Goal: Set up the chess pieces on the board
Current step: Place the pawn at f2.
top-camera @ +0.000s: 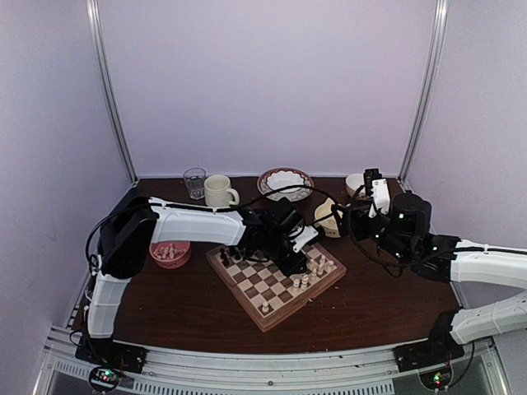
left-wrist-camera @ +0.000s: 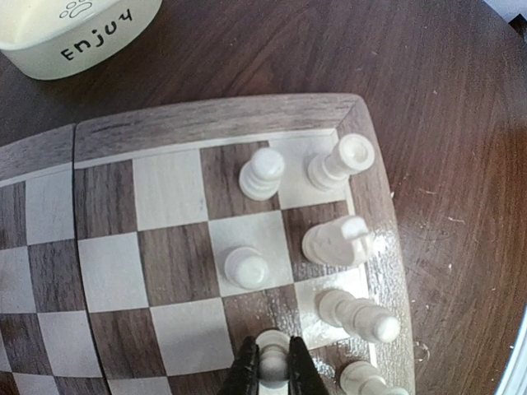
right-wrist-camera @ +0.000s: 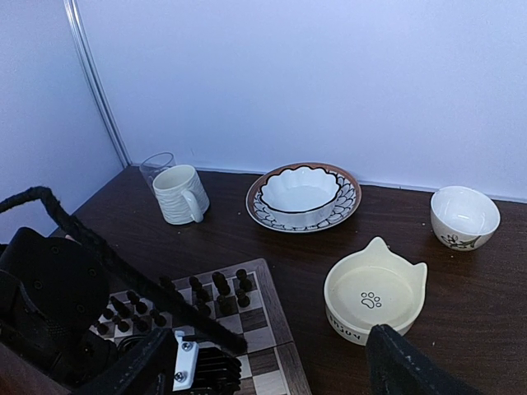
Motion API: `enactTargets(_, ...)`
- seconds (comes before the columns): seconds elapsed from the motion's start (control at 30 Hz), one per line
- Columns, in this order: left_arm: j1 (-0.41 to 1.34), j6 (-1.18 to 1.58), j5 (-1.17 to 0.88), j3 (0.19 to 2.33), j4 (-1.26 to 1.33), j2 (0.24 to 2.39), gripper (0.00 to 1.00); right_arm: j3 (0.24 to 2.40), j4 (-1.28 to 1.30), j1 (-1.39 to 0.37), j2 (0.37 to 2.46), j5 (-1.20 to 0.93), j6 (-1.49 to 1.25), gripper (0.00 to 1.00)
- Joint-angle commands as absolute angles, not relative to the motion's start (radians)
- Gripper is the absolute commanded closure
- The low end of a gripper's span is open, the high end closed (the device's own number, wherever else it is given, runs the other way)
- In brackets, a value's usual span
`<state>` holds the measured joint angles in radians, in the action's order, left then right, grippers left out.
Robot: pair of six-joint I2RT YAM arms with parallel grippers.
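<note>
The wooden board [top-camera: 255, 290] lies mid-table and fills the left wrist view [left-wrist-camera: 165, 247]. My left gripper [left-wrist-camera: 272, 352] is shut on a cream pawn [left-wrist-camera: 273, 344] that stands on a square in the board's second row from the right edge; in the top view this gripper [top-camera: 290, 257] is over the board's far right part. Several cream pieces stand by that edge: a pawn [left-wrist-camera: 262, 173], a rook [left-wrist-camera: 339, 160], a knight [left-wrist-camera: 336, 240], another pawn [left-wrist-camera: 245, 267], a bishop [left-wrist-camera: 358, 313]. My right gripper [top-camera: 342, 220] is open and empty, raised beside the board.
Dark pieces [right-wrist-camera: 218, 288] stand on the board's far side. A pink bowl [top-camera: 170, 251] with cream pieces sits left of the board. A cat-shaped cream bowl [right-wrist-camera: 375, 296], a mug [top-camera: 219, 191], a glass [top-camera: 194, 181], a patterned dish [top-camera: 285, 183] and a small white bowl [right-wrist-camera: 464, 216] stand behind.
</note>
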<state>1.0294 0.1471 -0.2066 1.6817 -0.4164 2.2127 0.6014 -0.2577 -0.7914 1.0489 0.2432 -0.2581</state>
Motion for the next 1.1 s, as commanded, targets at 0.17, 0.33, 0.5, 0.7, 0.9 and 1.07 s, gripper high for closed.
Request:
enactTargets(0.17, 1.035, 0.135, -0.221, 1.720, -0.412, 2.238, 0.97, 0.588, -0.273, -0.787, 1.032, 0.260, -0.253, 0.18)
enactTargets(0.33, 1.035, 0.133, -0.214, 1.723, -0.412, 2.240, 0.96, 0.588, -0.272, -0.787, 1.032, 0.259, -0.254, 0.17)
enactTargets(0.5, 1.035, 0.130, -0.205, 1.728, -0.412, 2.243, 0.97, 0.588, -0.273, -0.787, 1.034, 0.259, -0.253, 0.17)
enactTargets(0.7, 1.035, 0.129, -0.200, 1.736, -0.412, 2.248, 0.97, 0.588, -0.273, -0.787, 1.035, 0.259, -0.252, 0.17)
enactTargets(0.9, 1.035, 0.127, -0.194, 1.744, -0.412, 2.255, 0.97, 0.588, -0.273, -0.787, 1.035, 0.259, -0.252, 0.17)
enactTargets(1.07, 1.035, 0.124, -0.188, 1.748, -0.414, 2.257, 0.97, 0.588, -0.272, -0.787, 1.033, 0.258, -0.252, 0.18)
